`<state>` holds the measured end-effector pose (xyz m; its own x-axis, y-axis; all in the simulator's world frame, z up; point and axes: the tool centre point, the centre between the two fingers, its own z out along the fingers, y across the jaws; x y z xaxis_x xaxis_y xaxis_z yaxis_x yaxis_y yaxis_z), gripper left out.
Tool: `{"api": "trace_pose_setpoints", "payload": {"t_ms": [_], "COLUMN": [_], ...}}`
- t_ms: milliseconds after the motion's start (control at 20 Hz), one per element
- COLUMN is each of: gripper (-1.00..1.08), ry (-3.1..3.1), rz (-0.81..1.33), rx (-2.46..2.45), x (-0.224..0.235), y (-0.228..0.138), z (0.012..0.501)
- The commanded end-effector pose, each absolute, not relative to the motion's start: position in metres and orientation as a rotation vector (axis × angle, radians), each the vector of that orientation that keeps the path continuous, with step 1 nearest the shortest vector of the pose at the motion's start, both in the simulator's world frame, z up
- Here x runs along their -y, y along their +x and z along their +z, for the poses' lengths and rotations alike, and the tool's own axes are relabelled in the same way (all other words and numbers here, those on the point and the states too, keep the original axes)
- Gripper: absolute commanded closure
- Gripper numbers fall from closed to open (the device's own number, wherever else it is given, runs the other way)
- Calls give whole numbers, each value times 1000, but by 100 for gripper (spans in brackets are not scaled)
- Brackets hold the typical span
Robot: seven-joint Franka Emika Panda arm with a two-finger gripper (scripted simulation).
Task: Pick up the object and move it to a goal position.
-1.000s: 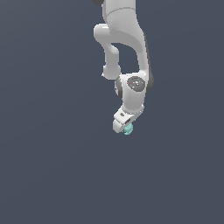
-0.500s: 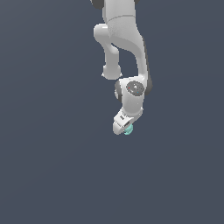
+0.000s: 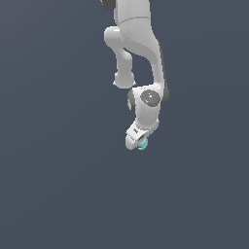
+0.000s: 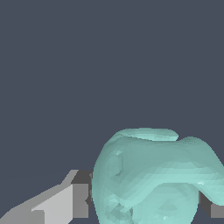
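Observation:
The object (image 3: 142, 144) is a small teal lumpy blob, mostly hidden behind the white hand in the exterior view. In the wrist view the object (image 4: 153, 175) fills the space between the two grey fingers (image 4: 61, 201), which press on its sides. My gripper (image 3: 138, 143) is shut on the object and holds it on the ground under the bent white arm (image 3: 138, 53).
Only a plain dark grey-blue background (image 3: 53, 185) shows around the arm in both views. No table edge, container or goal marker shows.
The arm and gripper have shifted slightly downward. The gripper has closed on the object.

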<state>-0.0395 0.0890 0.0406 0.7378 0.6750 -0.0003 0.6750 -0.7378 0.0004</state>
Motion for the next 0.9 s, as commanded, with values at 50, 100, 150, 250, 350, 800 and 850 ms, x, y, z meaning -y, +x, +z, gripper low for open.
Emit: {"api": "trace_pose_setpoints", "payload": {"t_ms": [50, 100, 150, 250, 350, 800, 850], "gripper": [108, 108, 108, 108, 108, 108, 108], "ry": [2928, 2928, 2928, 2928, 2928, 2929, 2929], "rz": [0, 0, 0, 0, 0, 1, 1], "rx": [-1137, -1137, -1137, -1137, -1137, -1140, -1141], "x": [-87, -85, -83, -78, -72, -34, -28], "y": [-38, -38, -37, -35, -32, -14, -11], "z": [45, 48, 52, 61, 72, 147, 158]}}
